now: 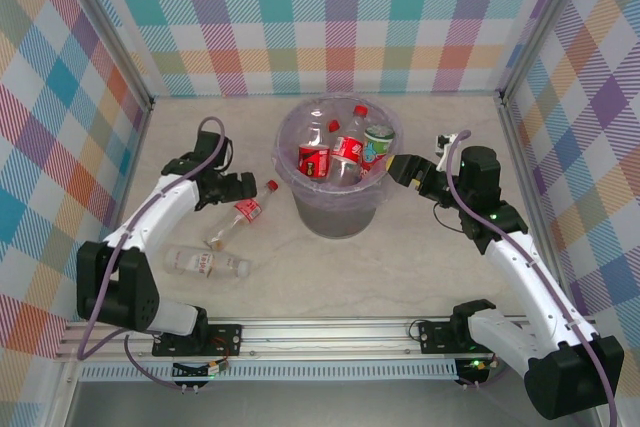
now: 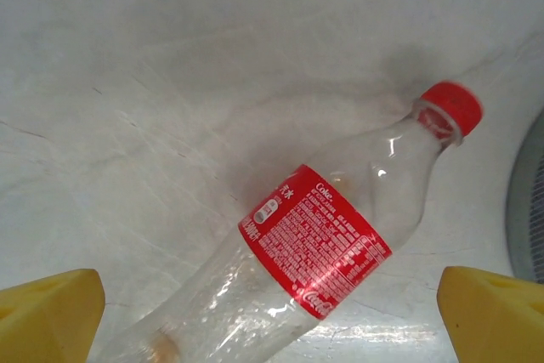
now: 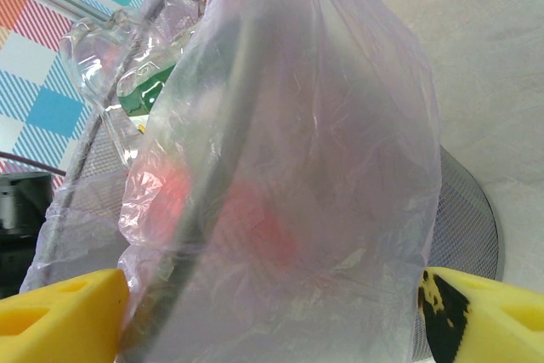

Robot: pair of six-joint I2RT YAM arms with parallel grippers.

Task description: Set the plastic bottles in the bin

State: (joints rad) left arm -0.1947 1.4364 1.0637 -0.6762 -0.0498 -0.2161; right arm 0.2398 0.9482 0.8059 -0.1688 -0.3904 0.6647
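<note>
A clear plastic bottle (image 2: 323, 244) with a red label and red cap lies on the table, left of the bin (image 1: 340, 209). My left gripper (image 2: 272, 320) hovers over it, open, one yellow fingertip (image 2: 51, 316) on each side and neither touching it. From above, this gripper (image 1: 248, 190) sits by the bottle's (image 1: 246, 214) neck. A second clear bottle (image 1: 205, 263) lies nearer the front. Several bottles (image 1: 346, 149) stand inside the bin. My right gripper (image 1: 400, 169) is at the bin's right rim, open, with the lavender bag (image 3: 323, 167) and rim between its fingers (image 3: 484, 316).
The grey bin wall (image 2: 529, 201) is just right of the bottle under my left gripper. Plaid walls (image 1: 330, 17) enclose the table on three sides. A metal rail (image 1: 320, 332) runs along the front edge by the arm bases.
</note>
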